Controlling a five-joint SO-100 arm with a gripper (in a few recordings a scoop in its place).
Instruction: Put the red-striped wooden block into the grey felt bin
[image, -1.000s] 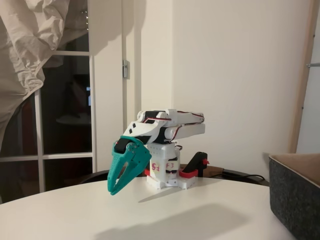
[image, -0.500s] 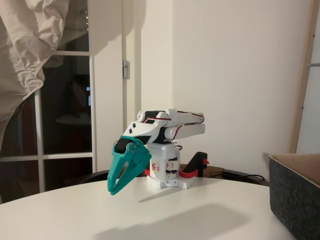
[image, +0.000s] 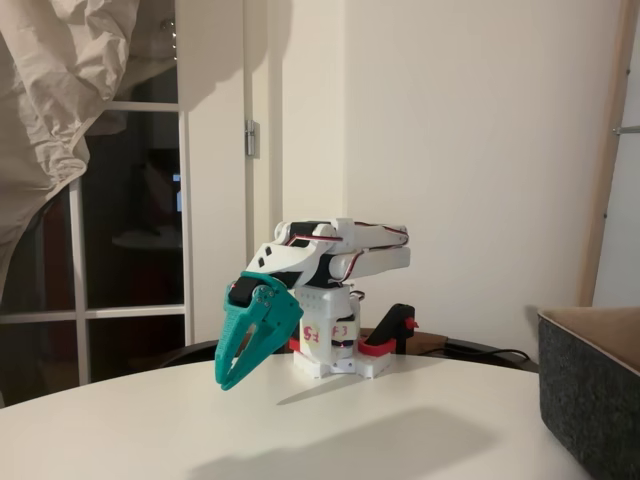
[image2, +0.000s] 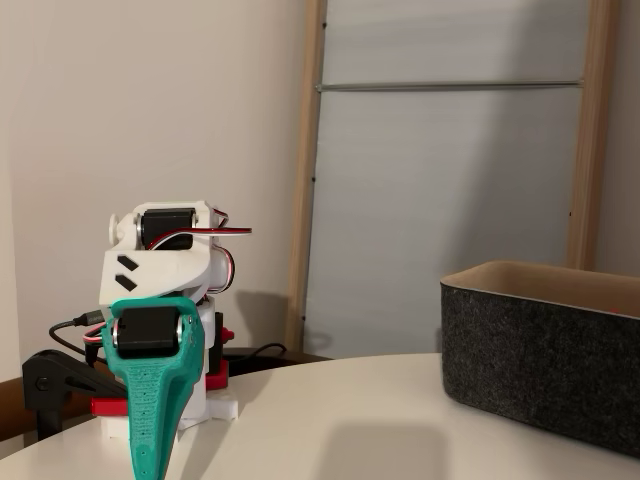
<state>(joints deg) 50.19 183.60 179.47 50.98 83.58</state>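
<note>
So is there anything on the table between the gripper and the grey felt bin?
Nothing visible: in both fixed views the white table lies bare between the teal gripper and the grey felt bin. The gripper holds nothing.

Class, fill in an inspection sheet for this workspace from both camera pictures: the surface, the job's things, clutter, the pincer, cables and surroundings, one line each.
Surface: white round table, bare around the arm.
Job's things: grey felt bin stands upright on the table at the right in both fixed views; no striped block seen.
Clutter: nothing seen.
Pincer: teal pincer is folded down in front of the white arm, tips pointing at the table, shut and holding nothing.
Cables: a black cable trails behind the base; red and white wires run along the arm.
Surroundings: dark window with a pale cloth hanging over it, plain wall, wooden frame.
</note>
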